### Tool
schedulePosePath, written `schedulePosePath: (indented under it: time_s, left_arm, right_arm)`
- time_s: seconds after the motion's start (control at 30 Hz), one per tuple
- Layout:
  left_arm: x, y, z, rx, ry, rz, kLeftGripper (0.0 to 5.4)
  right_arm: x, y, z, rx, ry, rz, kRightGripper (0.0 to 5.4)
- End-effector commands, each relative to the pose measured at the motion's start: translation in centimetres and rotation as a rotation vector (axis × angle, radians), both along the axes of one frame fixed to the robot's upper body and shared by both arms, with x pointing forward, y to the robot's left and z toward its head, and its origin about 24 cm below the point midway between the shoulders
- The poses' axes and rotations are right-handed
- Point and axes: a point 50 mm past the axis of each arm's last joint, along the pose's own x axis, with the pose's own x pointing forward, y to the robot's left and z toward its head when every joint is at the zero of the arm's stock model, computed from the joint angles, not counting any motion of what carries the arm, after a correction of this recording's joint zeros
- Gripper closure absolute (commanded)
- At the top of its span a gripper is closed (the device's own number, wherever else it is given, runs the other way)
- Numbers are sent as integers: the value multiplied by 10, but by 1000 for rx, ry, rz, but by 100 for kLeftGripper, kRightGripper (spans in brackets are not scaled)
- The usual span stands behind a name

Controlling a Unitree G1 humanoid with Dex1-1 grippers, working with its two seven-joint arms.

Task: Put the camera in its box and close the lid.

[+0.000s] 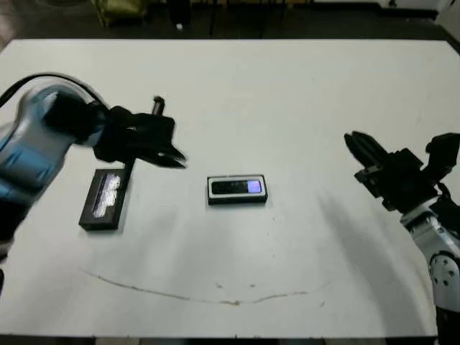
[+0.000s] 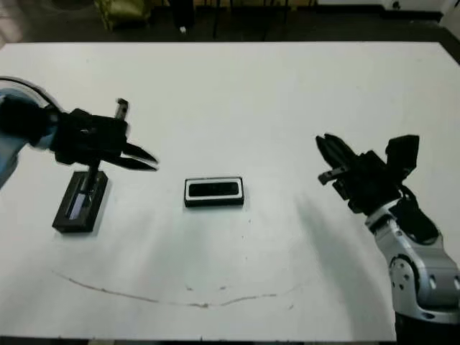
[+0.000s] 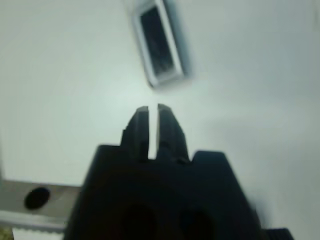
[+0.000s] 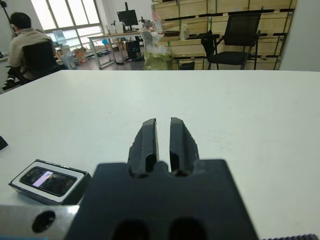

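You have a thin brownish scuff line [image 1: 215,296] curving across the matte white table [image 1: 302,93] close to the near edge; the surface around it is bare and flat.

Further in, near the table's middle, sits the box [image 1: 237,190]: a shallow black rectangular tray with a white inner lining showing as a pale border. The camera [image 1: 239,187] lies inside it, a slim black bar with its glossy face up, catching a bluish-purple glint. The box stands open, with bare table on every side.

Toward the left edge lies the lid [image 1: 106,199], a flat black rectangle with a shiny grey-silver strip along its top, long side running near to far. It is well apart from the box.

Left gripper [image 1: 176,158]: black, pointed fingers, held over the table between lid and box, tips aimed toward the box, touching neither. In the left wrist view the fingers [image 3: 141,125] stand nearly pressed together with only a thin slit between, nothing pinched.

Right gripper [image 1: 357,147]: near the right edge, well apart from the box, open table between. In the right wrist view its ribbed black fingers [image 4: 148,140] are likewise almost together, a narrow gap, holding nothing.

Beyond the far edge you see a seated person [image 4: 27,47], a black chair [image 4: 240,35] and wooden shelving [image 4: 200,25].
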Motion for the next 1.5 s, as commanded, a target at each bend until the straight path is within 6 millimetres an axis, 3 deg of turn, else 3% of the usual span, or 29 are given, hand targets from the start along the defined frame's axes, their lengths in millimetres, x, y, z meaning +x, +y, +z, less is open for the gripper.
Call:
schedulePosePath:
  time_s: [0.03, 0.1, 0.23, 0.37, 0.47, 0.67, 1.0, 1.5]
  left_arm:
    - [-15, 10, -5, -314, -24, 173, 540]
    - [-27, 22, -11, -471, -97, 341, 540]
    - [-50, 41, -31, -609, -146, 684, 531]
    - [-74, 50, -57, -721, -99, 887, 459]
    - [-88, 53, -71, -707, -50, 998, 388]
    - [-104, 56, -90, -641, -77, 1139, 243]
    - [-101, 55, -111, -789, 61, 1186, 2]
    - [-101, 49, -116, -796, 249, 1216, 2]
  right_arm:
    - [-1, -2, -8, 9, 29, -10, 539]
    - [-2, -2, -9, 24, 32, -6, 539]
    - [-2, -3, -10, 18, 38, -9, 540]
    - [-3, -4, -11, 21, 44, -10, 540]
    - [-2, -3, -12, 38, 51, 4, 540]
    - [-2, -1, -15, 47, 60, 12, 540]
    - [-3, 0, -19, 55, 65, 28, 540]
    - [-3, 0, -21, 45, 66, 40, 540]
